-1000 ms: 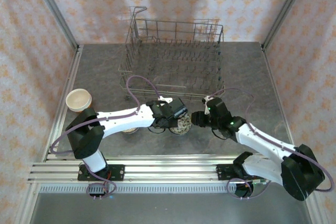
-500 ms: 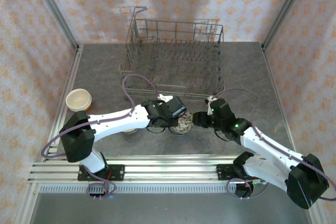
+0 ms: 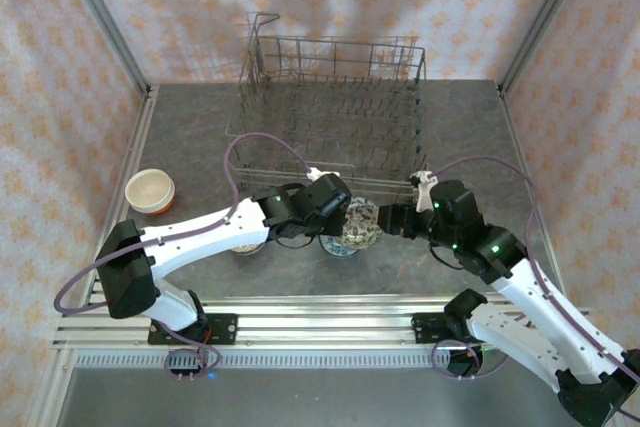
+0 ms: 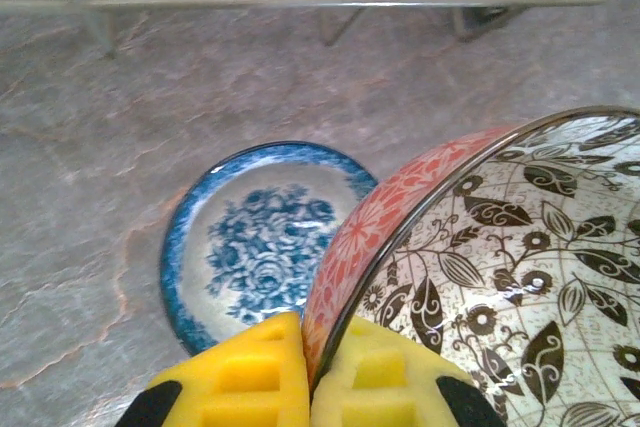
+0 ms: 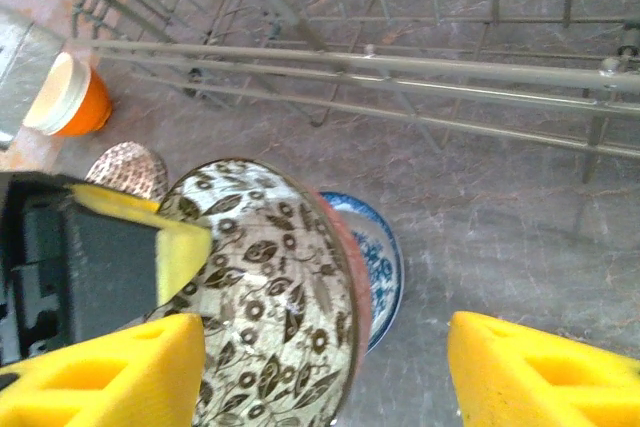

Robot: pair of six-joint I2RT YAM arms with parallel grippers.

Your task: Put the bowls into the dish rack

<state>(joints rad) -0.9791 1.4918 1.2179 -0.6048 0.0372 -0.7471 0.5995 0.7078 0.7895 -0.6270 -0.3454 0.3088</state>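
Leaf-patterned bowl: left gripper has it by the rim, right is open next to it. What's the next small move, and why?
Probably ease the right gripper forward until the free rim of the leaf-patterned bowl sits between its open fingers, then close. The left gripper pinches one rim, holding the bowl tilted above the blue floral bowl, short of the dish rack.

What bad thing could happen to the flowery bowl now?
1. The left gripper pinches the red-sided ceramic bowl with black leaf pattern just by its rim. It could slip and drop onto the blue-and-white floral bowl on the table below.
2. The open right gripper is very close to it, so a bump might knock it loose.
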